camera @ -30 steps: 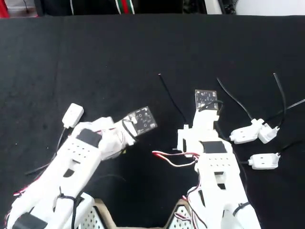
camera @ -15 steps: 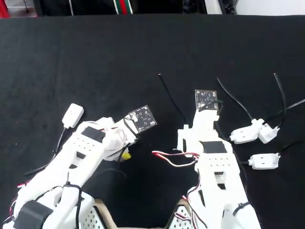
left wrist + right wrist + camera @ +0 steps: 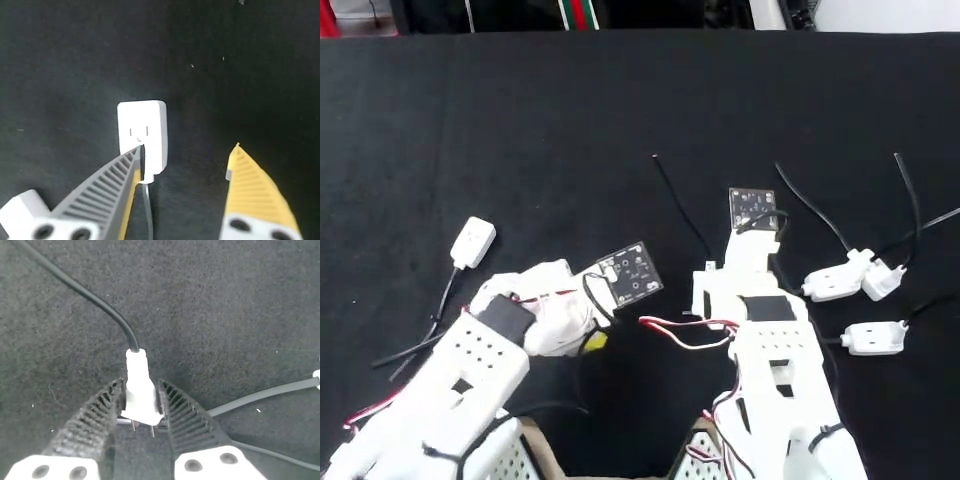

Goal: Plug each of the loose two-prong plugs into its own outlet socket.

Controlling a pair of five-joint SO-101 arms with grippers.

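White two-prong plug (image 3: 139,392), prongs bare, white outlet socket (image 3: 141,134) lying flat, slots up, farther pair (image 3: 850,275) perhaps joined.

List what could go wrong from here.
The right gripper pinches the two-prong plug by its narrow body, prongs toward the wrist; it may twist or slip when turned. The plug's black cord could drag it askew. The outlet socket lies loose before the open left gripper and might slide when pushed.
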